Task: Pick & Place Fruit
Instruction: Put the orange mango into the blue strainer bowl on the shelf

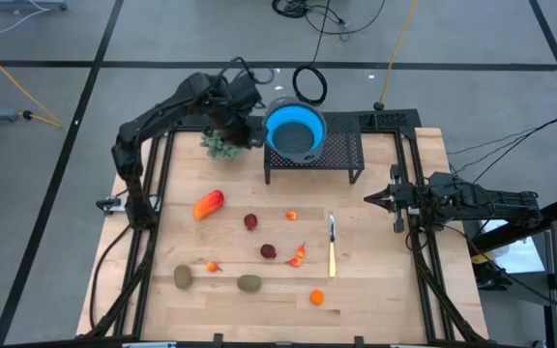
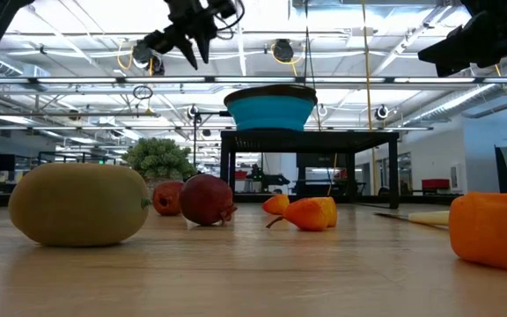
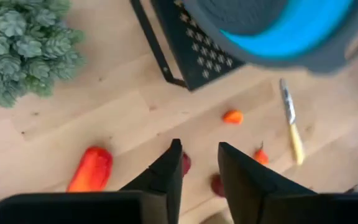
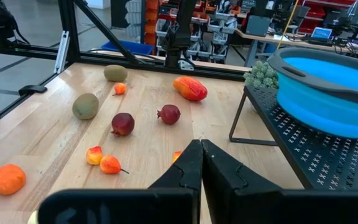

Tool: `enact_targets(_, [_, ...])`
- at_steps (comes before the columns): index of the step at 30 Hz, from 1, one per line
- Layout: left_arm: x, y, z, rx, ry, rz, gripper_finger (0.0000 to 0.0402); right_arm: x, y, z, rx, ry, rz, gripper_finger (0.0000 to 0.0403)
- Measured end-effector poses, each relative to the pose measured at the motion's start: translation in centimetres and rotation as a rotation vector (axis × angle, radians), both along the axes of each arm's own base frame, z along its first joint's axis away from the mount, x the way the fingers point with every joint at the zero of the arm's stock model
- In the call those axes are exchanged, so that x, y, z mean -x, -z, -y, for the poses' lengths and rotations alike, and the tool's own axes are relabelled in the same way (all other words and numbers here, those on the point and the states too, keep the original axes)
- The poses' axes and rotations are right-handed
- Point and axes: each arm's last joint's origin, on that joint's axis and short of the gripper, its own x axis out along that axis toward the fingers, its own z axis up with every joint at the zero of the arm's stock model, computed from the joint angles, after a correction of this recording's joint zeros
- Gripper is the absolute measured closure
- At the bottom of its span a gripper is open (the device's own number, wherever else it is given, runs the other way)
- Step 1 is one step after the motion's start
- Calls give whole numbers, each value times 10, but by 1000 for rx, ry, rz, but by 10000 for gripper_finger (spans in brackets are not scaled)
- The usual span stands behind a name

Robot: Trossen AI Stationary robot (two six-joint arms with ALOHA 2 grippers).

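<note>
Toy fruits lie on the wooden table: an orange-red mango (image 1: 208, 204), two dark red round ones (image 1: 250, 221) (image 1: 269, 251), tiny orange ones (image 1: 291, 215) (image 1: 213, 266), two brownish-green ovals (image 1: 183, 277) (image 1: 249, 283) and an orange one (image 1: 316, 297). My left gripper (image 1: 249, 126) (image 3: 197, 152) hangs open high above the far part of the table, between the plant and the blue bowl (image 1: 294, 130), holding nothing. My right gripper (image 1: 367, 199) (image 4: 201, 152) waits shut at the table's right side, pointing toward the fruits.
The blue bowl stands on a black perforated stand (image 1: 341, 155) at the far side. A pale green bushy plant (image 1: 222, 143) sits left of the stand. A thin knife (image 1: 332, 246) lies right of the fruits. Black frame rails run along the left and right edges.
</note>
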Motion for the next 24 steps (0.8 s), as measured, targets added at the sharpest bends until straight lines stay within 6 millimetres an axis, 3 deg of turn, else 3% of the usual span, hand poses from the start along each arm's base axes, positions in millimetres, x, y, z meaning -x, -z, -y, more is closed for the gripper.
enact_targets(12, [-17, -4, 59, -154, 219, -37, 397, 0, 0, 0, 0, 0, -2, 403])
enact_targets(18, [-23, -1, 82, -188, 234, -60, 388, 0, 0, 0, 0, 0, -2, 403])
enact_targets(24, [-32, 26, 109, -148, 185, -150, 396, 0, 0, 0, 0, 0, -2, 403])
